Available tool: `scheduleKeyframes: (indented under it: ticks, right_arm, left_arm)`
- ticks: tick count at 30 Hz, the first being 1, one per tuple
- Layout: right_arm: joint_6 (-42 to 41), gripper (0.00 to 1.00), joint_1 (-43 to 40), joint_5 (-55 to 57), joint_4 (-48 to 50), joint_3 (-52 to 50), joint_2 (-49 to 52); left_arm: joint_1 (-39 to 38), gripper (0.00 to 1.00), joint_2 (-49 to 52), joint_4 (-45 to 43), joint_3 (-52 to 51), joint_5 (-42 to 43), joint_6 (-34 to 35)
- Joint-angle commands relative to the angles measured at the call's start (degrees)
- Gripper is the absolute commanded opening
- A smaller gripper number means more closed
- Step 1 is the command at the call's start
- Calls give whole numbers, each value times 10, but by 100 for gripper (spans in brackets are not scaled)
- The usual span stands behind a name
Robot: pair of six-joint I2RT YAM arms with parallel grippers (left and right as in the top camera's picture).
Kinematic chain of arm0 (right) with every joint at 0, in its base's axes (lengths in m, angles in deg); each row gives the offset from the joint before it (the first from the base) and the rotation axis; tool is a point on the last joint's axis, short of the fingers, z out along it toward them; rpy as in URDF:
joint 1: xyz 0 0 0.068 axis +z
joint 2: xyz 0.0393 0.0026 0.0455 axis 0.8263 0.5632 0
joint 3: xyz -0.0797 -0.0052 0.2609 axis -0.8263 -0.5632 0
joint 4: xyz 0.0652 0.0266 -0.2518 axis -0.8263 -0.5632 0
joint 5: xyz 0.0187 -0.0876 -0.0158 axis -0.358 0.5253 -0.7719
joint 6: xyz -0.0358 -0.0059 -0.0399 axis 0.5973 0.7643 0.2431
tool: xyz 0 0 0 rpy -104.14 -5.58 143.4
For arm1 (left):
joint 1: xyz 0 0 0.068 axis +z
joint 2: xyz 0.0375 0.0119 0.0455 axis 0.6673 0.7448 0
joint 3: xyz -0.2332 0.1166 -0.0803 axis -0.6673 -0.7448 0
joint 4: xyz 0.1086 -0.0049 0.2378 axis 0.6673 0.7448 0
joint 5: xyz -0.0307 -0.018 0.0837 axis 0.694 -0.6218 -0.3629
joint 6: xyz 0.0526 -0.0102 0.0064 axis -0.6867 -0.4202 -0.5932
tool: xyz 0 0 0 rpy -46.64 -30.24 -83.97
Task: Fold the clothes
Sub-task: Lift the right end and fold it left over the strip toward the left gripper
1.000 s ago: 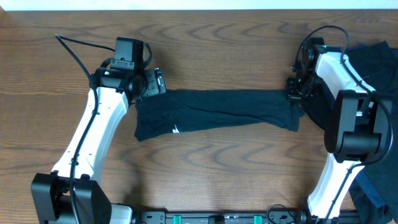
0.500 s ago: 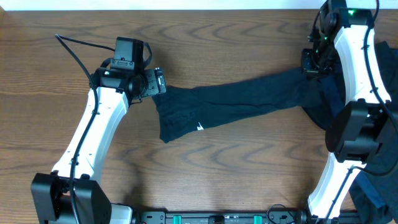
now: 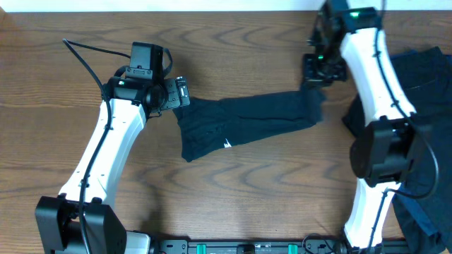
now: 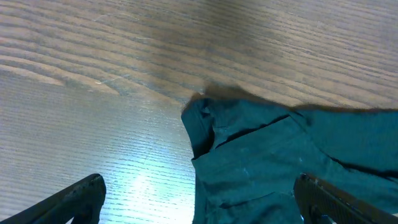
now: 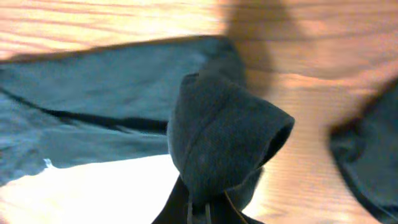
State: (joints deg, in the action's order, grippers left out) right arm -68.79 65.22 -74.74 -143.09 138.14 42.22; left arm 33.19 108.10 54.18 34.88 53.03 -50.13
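Overhead, the right gripper (image 3: 315, 77) is pinching the right end of the long dark navy cloth garment (image 3: 247, 121) stretching across the brown wooden table (image 3: 247, 39), while the left gripper (image 3: 183, 93) is gaping open at its left end.

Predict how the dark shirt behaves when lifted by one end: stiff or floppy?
Probably floppy: the shirt bunches in a limp fold at the right gripper pinching it. Likely light, since that small pinch carries its end.
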Motion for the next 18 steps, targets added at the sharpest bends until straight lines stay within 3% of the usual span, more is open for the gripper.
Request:
scheduleKeyframes:
  ticks: [1,18]
  right_arm:
    - [-33,1,29,-13,13,10,4]
    - [-36,1,136,-14,100,-37,5]
  left_arm:
    - [3,98,2,2,-5,-7,-3]
    - [3,98,2,2,-6,-7,-3]
